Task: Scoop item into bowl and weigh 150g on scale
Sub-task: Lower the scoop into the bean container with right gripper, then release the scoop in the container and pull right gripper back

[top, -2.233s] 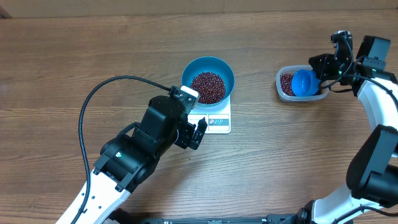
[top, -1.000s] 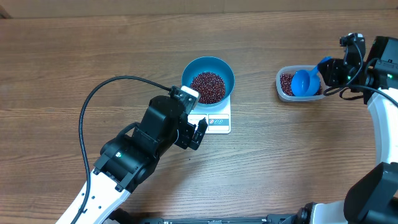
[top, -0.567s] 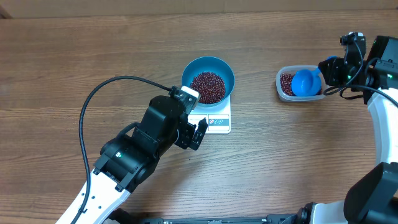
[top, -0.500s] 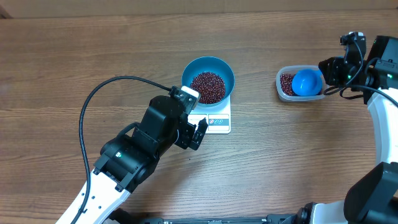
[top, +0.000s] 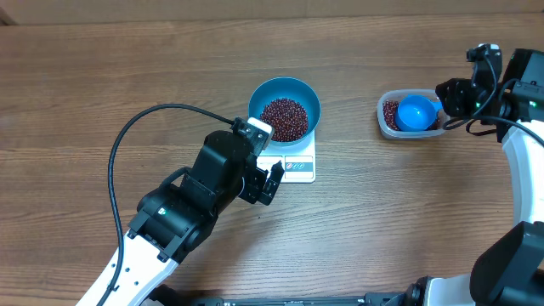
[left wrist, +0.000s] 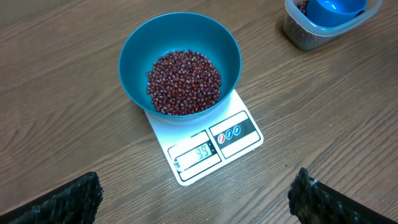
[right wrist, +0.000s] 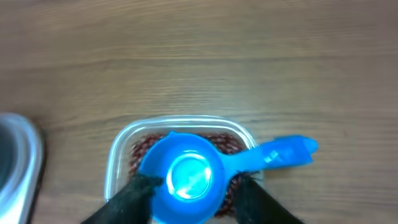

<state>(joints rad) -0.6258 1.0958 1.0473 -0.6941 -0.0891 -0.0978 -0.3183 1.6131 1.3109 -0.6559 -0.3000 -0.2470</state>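
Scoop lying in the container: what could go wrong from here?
1. The scoop rests loosely on the beans in the container, handle past the rim; the open right end effector close by could knock it out or spill beans.
2. The left end effector hangs well above the scale's level; a bump would upset the reading.
3. The bowl overhangs the scale's far edge and might slide.

Even bright light; soft shadows; right wrist view blurry

Left arm (top: 183, 212) outstretched, jaws wide apart; right arm (top: 518, 140) bent, jaws parted.
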